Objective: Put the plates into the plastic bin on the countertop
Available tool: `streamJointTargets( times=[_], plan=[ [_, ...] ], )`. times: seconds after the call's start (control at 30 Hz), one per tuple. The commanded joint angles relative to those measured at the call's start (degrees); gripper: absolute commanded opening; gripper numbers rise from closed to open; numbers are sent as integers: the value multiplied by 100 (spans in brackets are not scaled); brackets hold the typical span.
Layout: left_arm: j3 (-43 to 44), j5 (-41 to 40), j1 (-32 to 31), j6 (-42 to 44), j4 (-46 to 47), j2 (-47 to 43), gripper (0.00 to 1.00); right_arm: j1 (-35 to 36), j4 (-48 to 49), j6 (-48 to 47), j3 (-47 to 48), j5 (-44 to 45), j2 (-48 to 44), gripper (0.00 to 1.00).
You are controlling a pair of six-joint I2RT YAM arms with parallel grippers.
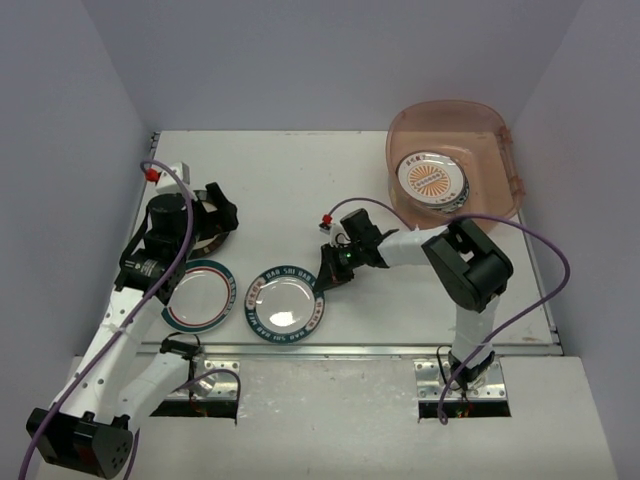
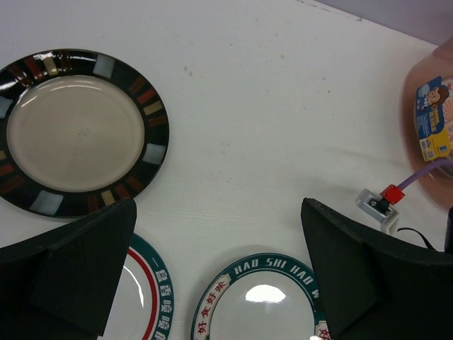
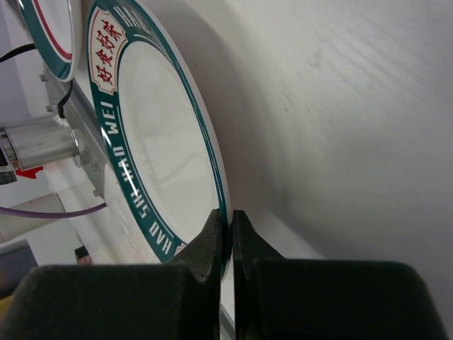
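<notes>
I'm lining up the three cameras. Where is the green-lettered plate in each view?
Top view: green-lettered plate at lower centre.
Left wrist: bottom centre, cut off by the frame.
Right wrist: left half, seen at a steep angle, its rim pinched in the right gripper.
Shared landmark: the red-ringed plate beside it.

Pale grey walls (image 1: 330,60) on three sides, meeting at the far corners. Along the bottom, a white ledge (image 1: 330,420) (paler than the walls) with two metal brackets (image 1: 215,385) well apart on it.
</notes>
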Motion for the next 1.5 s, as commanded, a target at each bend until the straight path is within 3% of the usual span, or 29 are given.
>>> streamJointTargets(
  times=[0.0,0.13,0.3,0.4,0.43,0.5,0.67,0.8,0.9,1.13,1.2,1.27,1.37,1.47],
  plan=[
    [-9,-13,20,116,306,-215,100,-596,242,288,-235,138,-1322,0],
    [-29,12,20,106,335,-213,100,-1597,-45,509,-29,-90,-2173,0],
    [-23,20,20,107,337,-212,100,-2669,-329,1191,284,475,-3010,0],
    [-39,28,20,99,345,-239,100,-3211,-268,1965,140,1759,-3580,0],
    [-39,45,20,99,353,-231,100,-3342,-215,2238,55,1819,-3703,0],
    [-39,80,29,99,362,-222,100,-3467,-103,3080,-136,3587,-3942,0],
    [-66,247,20,99,375,-196,100,-3489,-248,4131,4,5380,-3694,0],
    [-74,340,20,99,397,-187,100,-3511,-338,5204,-100,6219,-3418,0],
    [-73,409,20,90,404,-152,100,-3511,-304,5775,-157,6604,-3215,0],
    [-83,574,20,105,423,-114,100,-3544,-316,5520,501,6475,-2328,0],
    [-90,565,20,107,423,-131,100,-3539,-359,5546,599,6344,-2130,9],
    [-92,555,20,107,423,-140,100,-3540,-359,5549,605,6274,-2062,31],
    [-96,543,20,116,423,-129,100,-3544,-359,5413,597,6195,-2103,51],
    [-78,537,20,107,409,-71,100,-3541,-359,5302,618,6174,-2238,87]
  ],
)
